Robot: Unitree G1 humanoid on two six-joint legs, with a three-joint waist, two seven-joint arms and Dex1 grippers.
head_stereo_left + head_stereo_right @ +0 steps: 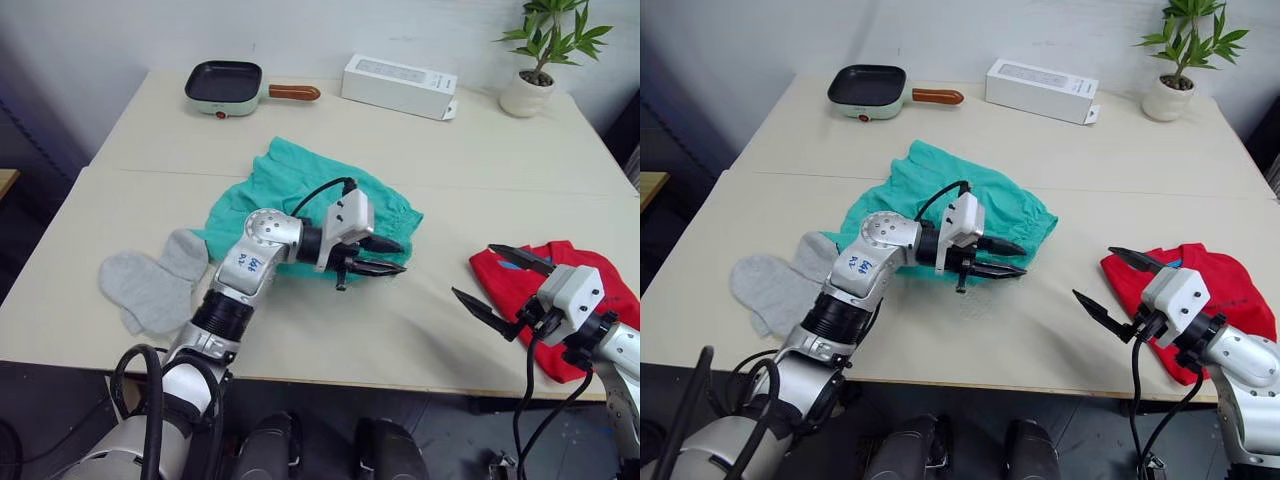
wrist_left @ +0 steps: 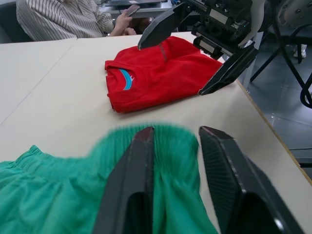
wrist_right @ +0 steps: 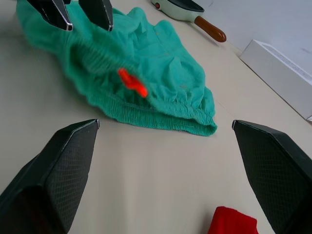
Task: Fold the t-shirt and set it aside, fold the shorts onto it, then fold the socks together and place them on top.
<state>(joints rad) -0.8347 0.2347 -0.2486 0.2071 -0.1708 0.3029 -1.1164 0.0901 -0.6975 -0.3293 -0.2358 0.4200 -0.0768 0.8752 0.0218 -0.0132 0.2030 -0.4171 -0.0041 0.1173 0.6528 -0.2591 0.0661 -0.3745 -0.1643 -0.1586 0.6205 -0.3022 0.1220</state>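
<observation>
Cream-topped bench [image 1: 420, 330] carries everything. Left pincer [image 1: 378, 256] reaches across the crumpled teal-green cloth shorts [image 1: 290, 185] at mid-bench, black fingers slightly parted, grasping nothing. Right pincer [image 1: 497, 286] hovers spread wide beside the folded bright red t-shirt [image 1: 600, 275] near the right edge. Light grey knit socks [image 1: 150, 285] lie left.
</observation>
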